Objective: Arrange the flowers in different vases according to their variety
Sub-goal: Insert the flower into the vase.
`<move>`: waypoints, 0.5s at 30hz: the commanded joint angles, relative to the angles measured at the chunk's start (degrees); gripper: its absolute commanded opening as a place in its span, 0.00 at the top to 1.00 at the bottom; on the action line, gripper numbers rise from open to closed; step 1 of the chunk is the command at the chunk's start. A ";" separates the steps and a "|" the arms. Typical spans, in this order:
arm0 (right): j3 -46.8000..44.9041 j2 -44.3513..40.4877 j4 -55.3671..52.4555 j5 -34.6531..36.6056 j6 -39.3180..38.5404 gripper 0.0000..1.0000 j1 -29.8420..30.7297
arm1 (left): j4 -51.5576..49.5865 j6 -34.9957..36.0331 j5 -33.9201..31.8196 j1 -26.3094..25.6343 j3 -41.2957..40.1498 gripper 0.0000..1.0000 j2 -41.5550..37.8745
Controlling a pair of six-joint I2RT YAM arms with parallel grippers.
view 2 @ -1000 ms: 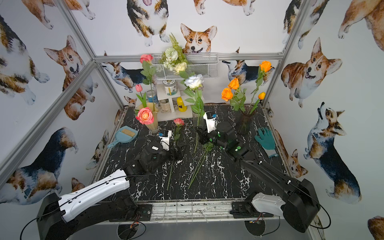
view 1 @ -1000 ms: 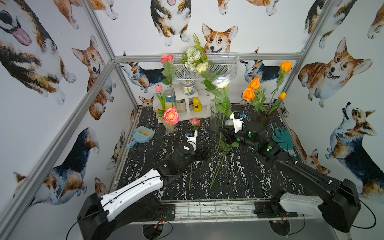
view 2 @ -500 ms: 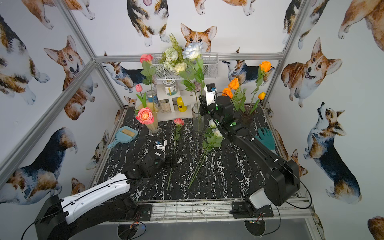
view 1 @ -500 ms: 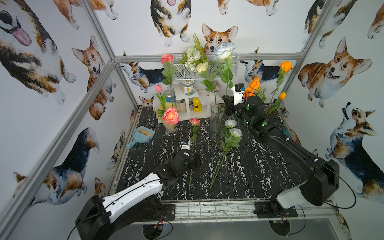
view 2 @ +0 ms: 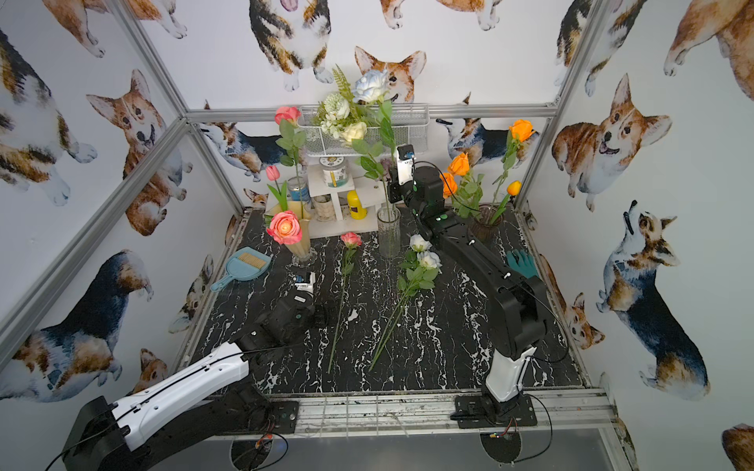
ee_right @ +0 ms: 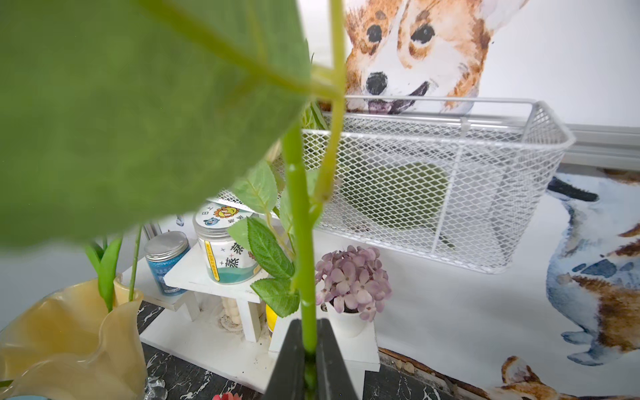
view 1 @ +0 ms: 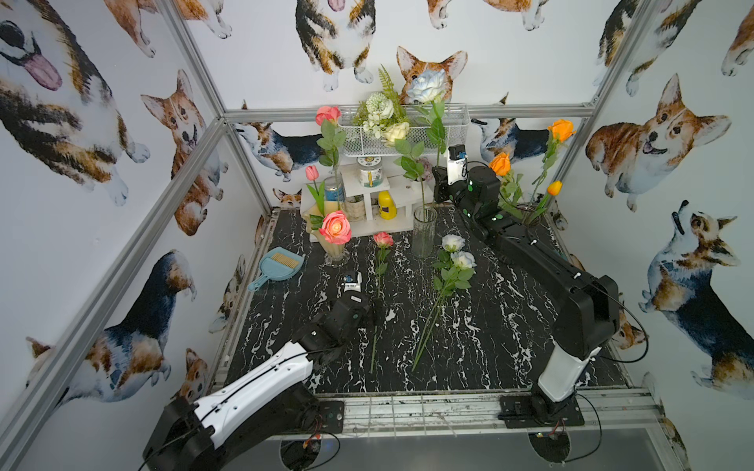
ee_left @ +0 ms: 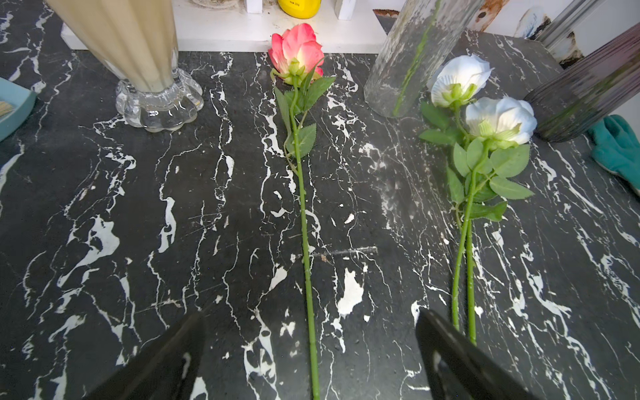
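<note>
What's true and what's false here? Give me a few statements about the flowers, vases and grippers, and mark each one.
1. The right gripper is shut on the stem of the pale-blue rose. True.
2. The left gripper grips the pink rose. False: it is open, one finger on each side of the stem, and the rose lies on the table.
3. Two white roses lie on the table. True.
4. The orange flowers stand in the creamy-yellow vase. False: they stand in the dark purple vase; the creamy-yellow vase holds pink flowers.
5. The clear vase is empty. False: the pale-blue rose's stem reaches into it.
</note>
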 commanded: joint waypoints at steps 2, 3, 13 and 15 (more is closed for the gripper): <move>-2.58 1.07 4.92 -0.89 0.62 0.92 0.20 | 0.76 1.01 1.35 1.16 -0.23 0.00 0.15; -3.36 1.47 5.57 -0.99 0.84 0.92 0.19 | 0.98 1.05 1.66 1.44 -0.34 0.00 0.23; -5.67 3.40 5.93 -1.89 1.47 0.49 0.21 | 1.71 1.13 2.77 2.58 -0.31 0.00 1.10; -6.22 3.12 5.89 -2.01 1.56 0.32 0.29 | 1.60 1.04 2.77 2.67 -0.33 0.00 1.13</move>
